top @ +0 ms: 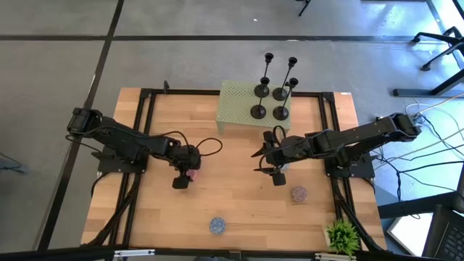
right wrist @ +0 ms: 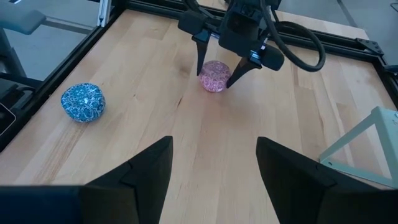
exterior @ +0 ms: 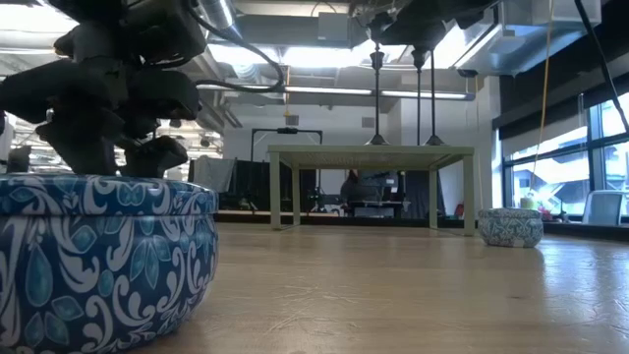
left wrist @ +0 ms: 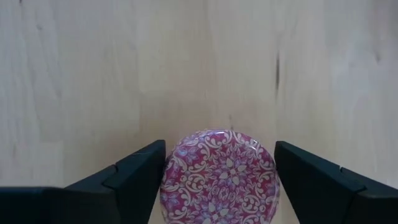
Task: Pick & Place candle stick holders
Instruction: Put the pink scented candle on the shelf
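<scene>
Several black candle stick holders (top: pixel 270 93) stand on their round bases on a pale green stand (top: pixel 235 101) at the table's far middle. My left gripper (left wrist: pixel 219 147) points steeply down over a round pink patterned tin (left wrist: pixel 219 177) left of the table's middle. It is open, with one finger close on each side of the tin, as the right wrist view shows for this gripper (right wrist: pixel 215 78) and the tin (right wrist: pixel 214 76). My right gripper (right wrist: pixel 214 155) hangs open and empty above the table's middle (top: pixel 262 161). My left gripper comes at the pink tin from above, slanting, with a finger (left wrist: pixel 140 171) next to each of its round sides (left wrist: pixel 166 186). I cannot tell whether the fingers touch it. The tin rests flat on the table.
A blue patterned tin (top: pixel 217 226) lies near the front edge and fills the low view's left (exterior: pixel 98 261). A greyish patterned tin (top: pixel 299 193) lies to the right front. A small green plant (top: pixel 342 235) stands at the front right corner. Black frame rails (top: pixel 145 130) border the table.
</scene>
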